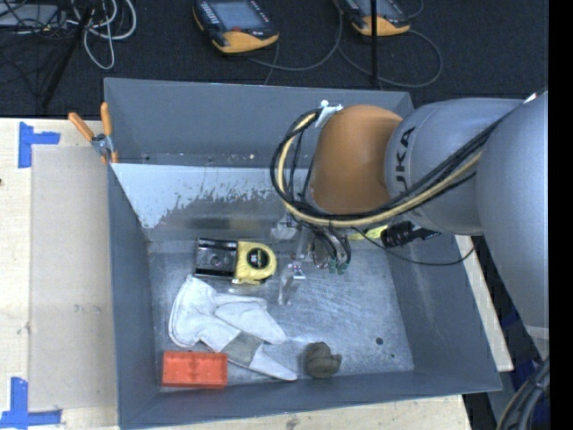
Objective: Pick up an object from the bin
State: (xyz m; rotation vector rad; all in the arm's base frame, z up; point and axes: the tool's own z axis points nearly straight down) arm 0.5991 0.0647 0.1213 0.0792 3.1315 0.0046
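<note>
My gripper (292,281) hangs below the arm's wrist over the middle of the bin floor, just right of a yellow tape measure (254,262). A black and silver boxy part (214,258) lies against the tape measure's left side. A crumpled white cloth (222,321) spreads out below them, to the lower left of the gripper. Nothing shows in the gripper.
An orange-red block (194,368) lies at the bin's front left, partly on the cloth's edge. A dark grey lump (320,359) sits near the front wall. The arm with its orange cover and cables comes in from the right, over the bin's back right.
</note>
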